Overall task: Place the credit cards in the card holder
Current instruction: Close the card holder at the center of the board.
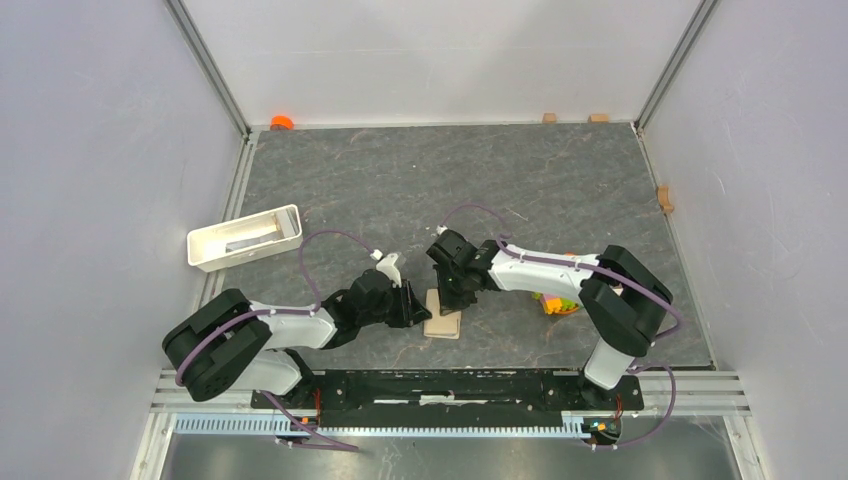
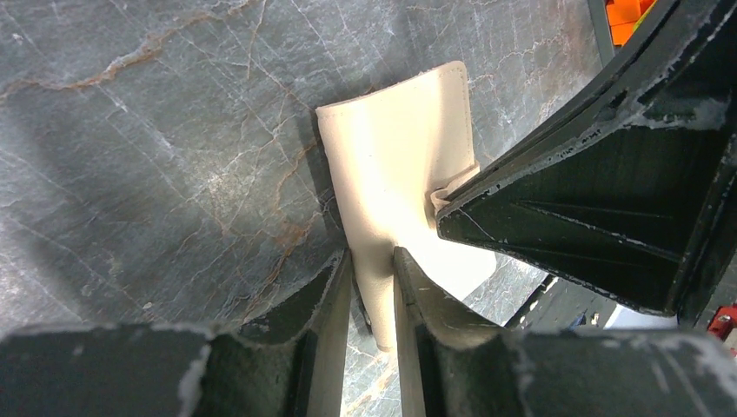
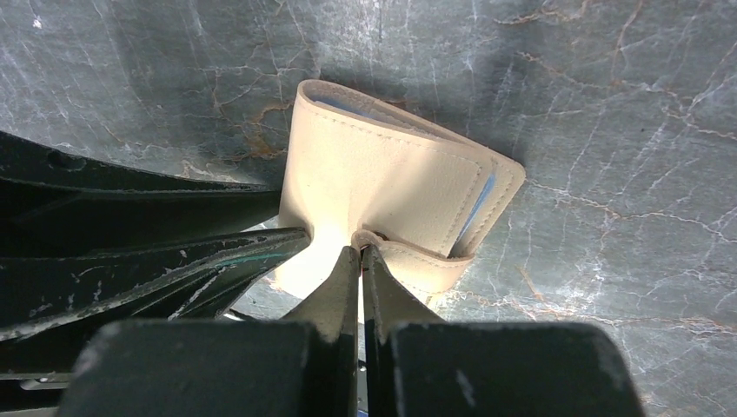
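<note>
Beige stitched soft-leather card holder (image 1: pixel 443 320) laid on grey marbled table (image 1: pixel 400 180), directly ahead of both grippers, equally near. Long axis run straight away from left gripper (image 2: pixel 372 261); near edge between its part-open fingers, not yet pinched. Snap tab (image 3: pixel 417 262) clamped by right gripper (image 3: pixel 359 252). Fold not yet opened; blue edge glimpsed inside.

Card holder (image 1: pixel 443 322): beige-tan wallet, stitched edges, folded over. Lies on grey marbled surface (image 1: pixel 400 180), near middle, close to front edge. One edge lifted and bent, between part-open fingers of left gripper (image 2: pixel 372 256). Snap tab curls up into closed tips of right gripper (image 3: pixel 361 250). Blue sliver shows at open side, possibly card edge or pocket lining; cannot tell.
</note>
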Robot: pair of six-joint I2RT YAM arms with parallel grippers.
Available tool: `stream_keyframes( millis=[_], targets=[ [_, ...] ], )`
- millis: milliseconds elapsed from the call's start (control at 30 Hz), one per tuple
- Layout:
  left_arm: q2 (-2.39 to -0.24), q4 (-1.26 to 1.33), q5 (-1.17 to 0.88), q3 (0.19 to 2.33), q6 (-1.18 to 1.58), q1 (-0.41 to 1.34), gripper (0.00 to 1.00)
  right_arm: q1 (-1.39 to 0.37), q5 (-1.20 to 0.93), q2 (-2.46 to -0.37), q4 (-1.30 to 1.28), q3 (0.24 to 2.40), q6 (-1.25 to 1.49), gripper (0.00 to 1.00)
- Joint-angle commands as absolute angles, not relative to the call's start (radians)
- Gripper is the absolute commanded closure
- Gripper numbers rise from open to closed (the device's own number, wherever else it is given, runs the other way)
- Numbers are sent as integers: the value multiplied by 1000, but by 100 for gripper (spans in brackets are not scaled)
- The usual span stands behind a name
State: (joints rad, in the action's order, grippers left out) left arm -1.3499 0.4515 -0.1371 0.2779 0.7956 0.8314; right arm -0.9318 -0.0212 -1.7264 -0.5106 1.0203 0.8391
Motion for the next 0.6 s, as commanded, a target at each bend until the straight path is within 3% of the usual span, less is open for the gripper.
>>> stream_keyframes(
  millis=[0,200,567],
  targets=[
    [-1354,342,-135,247,767,832,68,-886,160,-1889,-572,930,799,100],
    [-1318,356,-165,248,756,832,65,-881,134,-1858,-526,978,745,100],
    [-1257,117,-125,407,631,831,55,-883,125,-1718,-555,1073,563,100]
  ],
)
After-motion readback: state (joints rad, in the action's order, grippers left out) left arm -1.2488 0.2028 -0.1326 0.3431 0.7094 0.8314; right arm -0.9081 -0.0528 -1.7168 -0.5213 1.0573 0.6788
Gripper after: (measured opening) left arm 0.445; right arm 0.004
